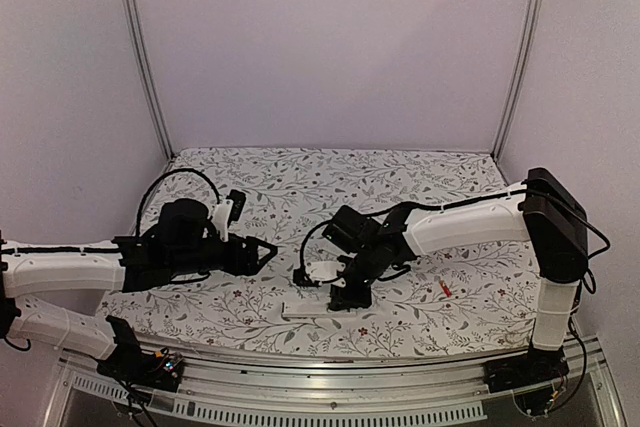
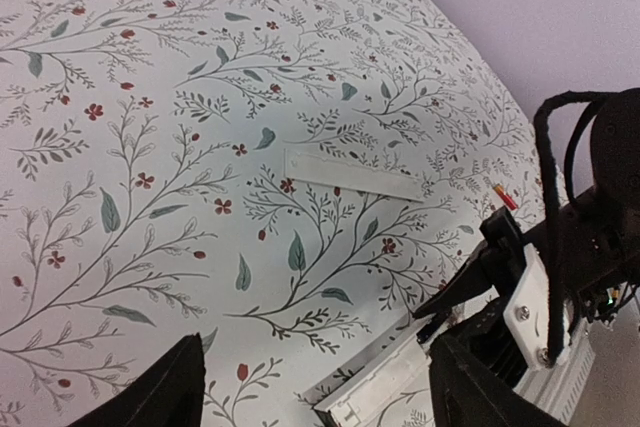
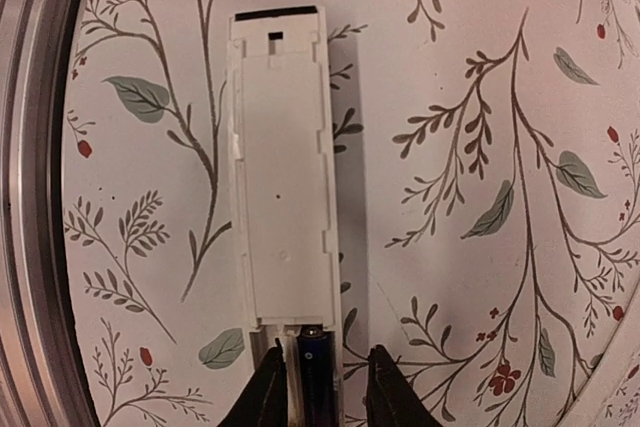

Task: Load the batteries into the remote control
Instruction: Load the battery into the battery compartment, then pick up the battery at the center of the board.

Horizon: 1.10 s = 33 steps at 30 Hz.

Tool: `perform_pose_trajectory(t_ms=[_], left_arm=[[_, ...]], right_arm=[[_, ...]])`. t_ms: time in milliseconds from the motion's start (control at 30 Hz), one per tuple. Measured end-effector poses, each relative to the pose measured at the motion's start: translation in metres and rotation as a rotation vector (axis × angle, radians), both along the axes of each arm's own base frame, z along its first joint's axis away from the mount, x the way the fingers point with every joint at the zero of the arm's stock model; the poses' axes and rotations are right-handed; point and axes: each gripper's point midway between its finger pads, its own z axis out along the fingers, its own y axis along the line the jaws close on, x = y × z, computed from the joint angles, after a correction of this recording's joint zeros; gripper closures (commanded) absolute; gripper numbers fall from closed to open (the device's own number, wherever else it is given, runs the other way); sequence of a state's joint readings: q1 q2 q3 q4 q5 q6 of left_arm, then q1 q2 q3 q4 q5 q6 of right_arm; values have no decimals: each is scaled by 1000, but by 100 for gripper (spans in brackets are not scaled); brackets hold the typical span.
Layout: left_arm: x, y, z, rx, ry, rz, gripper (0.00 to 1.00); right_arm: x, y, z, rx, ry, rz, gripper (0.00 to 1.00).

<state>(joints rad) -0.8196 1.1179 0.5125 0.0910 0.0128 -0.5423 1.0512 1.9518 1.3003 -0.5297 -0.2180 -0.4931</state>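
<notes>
Dark battery (image 3: 316, 375) lain in the near end of the remote control (image 3: 285, 177), flanked by the narrowly parted fingertips of the right gripper (image 3: 326, 359), whether pinched cannot be told, red battery (image 1: 444, 289) left well to that gripper's right, left gripper (image 2: 315, 352) spread wide above the floral cloth (image 2: 150, 147)

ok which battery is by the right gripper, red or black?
The black battery: it sits within the right gripper, at the end of the remote control. The red battery lies alone on the table, well clear of it.
</notes>
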Motion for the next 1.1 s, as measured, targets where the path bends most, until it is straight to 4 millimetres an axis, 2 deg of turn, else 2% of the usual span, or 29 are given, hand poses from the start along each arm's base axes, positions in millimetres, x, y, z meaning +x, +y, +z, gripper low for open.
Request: perform_pose_trajectory(t_ms=[167,267,333,400,500,567,633,700,767,833,900,967,1100], left_arm=[[0,0,1,-1,-3,-1,23],[0,0,4,-6,-12,-2,23],[0,1,9,-13,-25,-1,23],[1,3,14,-19,-42,5,24],[2,5,21,-27,-66,17,23],[3,6,24,-30,-73,21,23],[3,7,25,-30,-78,24,23],[3,8,25,-29,-81,28,23],[3,8,24,-26,-83,28,23],[3,8,24,-26,-85,28,24],[2,9,22,-26,-85,27,23],[2,10,22,-26,-88,26,23],[1,10,25,-30,-100,22,23]], right_arm=[[1,1,2,6,0,-4,70],[3,2,13,34,7,-23,69],[8,3,28,74,10,-53,67],[22,4,53,143,7,-119,65],[57,-9,95,247,-6,-310,64],[87,-33,113,285,-18,-488,63],[114,-69,117,285,-32,-697,58],[134,-117,106,241,-36,-934,55],[138,-159,90,179,-17,-1111,53],[129,-204,66,92,14,-1285,51],[114,-233,48,18,40,-1390,50],[95,-250,33,-45,71,-1449,50],[69,-262,14,-113,135,-1503,53]])
